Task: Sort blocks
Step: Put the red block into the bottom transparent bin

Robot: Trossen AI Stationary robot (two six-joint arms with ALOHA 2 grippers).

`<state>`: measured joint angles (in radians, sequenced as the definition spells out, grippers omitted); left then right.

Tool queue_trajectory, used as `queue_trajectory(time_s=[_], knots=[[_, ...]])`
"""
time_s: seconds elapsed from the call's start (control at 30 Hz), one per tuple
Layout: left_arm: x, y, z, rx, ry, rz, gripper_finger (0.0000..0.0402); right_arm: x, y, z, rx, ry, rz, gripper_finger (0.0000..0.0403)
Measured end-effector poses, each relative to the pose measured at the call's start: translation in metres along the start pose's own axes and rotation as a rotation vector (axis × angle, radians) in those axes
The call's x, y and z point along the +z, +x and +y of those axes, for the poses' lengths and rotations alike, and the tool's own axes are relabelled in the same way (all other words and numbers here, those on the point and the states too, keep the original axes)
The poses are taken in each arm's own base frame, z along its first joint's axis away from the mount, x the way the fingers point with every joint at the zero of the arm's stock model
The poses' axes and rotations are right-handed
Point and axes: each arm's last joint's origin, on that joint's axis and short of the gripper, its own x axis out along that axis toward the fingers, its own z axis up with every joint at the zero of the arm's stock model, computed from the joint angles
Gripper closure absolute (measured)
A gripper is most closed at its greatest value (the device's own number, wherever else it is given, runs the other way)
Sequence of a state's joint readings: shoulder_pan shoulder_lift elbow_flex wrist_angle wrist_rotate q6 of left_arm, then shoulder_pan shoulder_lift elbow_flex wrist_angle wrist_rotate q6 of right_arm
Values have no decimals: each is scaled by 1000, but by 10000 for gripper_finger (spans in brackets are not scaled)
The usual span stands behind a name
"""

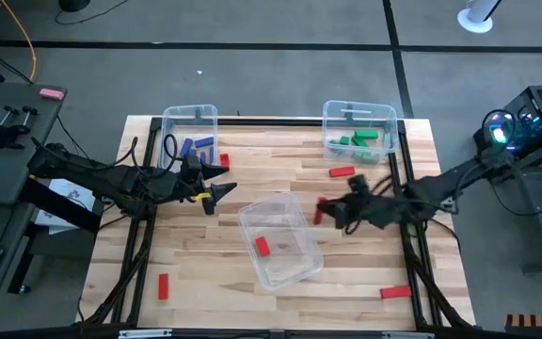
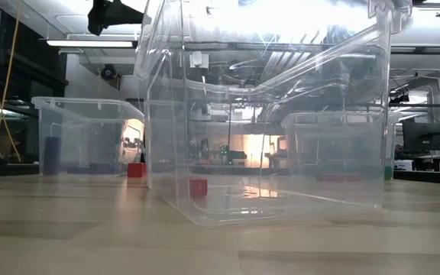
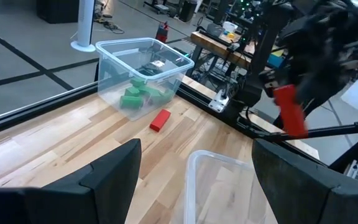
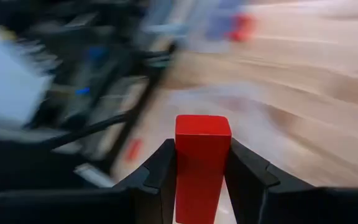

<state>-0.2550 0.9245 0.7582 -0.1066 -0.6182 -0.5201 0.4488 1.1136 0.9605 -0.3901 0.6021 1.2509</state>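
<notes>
From above, the right gripper [image 1: 326, 212] holds a red bar [image 1: 319, 211] just right of the middle bin [image 1: 294, 268], above bare wood. The left gripper [image 1: 222, 176], fingers spread and empty, waits beside that bin's left edge. Low down, a red cube [image 2: 198, 188] sits inside the bin. In the right wrist view, both fingers [image 4: 160, 171] pinch the bar.

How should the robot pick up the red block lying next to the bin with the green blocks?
Probably from straight above. The red block is a long bar lying flat on the table, just apart from the green-block bin. Closing the fingers across its narrow width, around the middle of its length, should hold it balanced. The left gripper is open and free; the right gripper already holds a red bar.
</notes>
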Motion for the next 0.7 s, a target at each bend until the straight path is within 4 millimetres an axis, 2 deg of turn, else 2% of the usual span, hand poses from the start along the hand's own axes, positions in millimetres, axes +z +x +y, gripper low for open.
queue_trajectory(time_s=[0.13, 0.27, 0.37, 0.5, 0.7], knots=[[0, 0, 0, 0, -1, 0, 108, 0, 37, 19, 199, -104, 51, 302], [0, 0, 0, 0, -3, 0, 108, -13, 76, 18, 252, -153, 152, 297], [0, 0, 0, 0, -3, 0, 108, -18, 94, 14, 262, -156, 204, 275], [0, 0, 0, 0, -2, 0, 108, -12, 98, 20, 277, -218, 200, 239], [0, 0, 0, 1, 3, 4, 108, 10, 85, 45, 258, -341, 207, 205]])
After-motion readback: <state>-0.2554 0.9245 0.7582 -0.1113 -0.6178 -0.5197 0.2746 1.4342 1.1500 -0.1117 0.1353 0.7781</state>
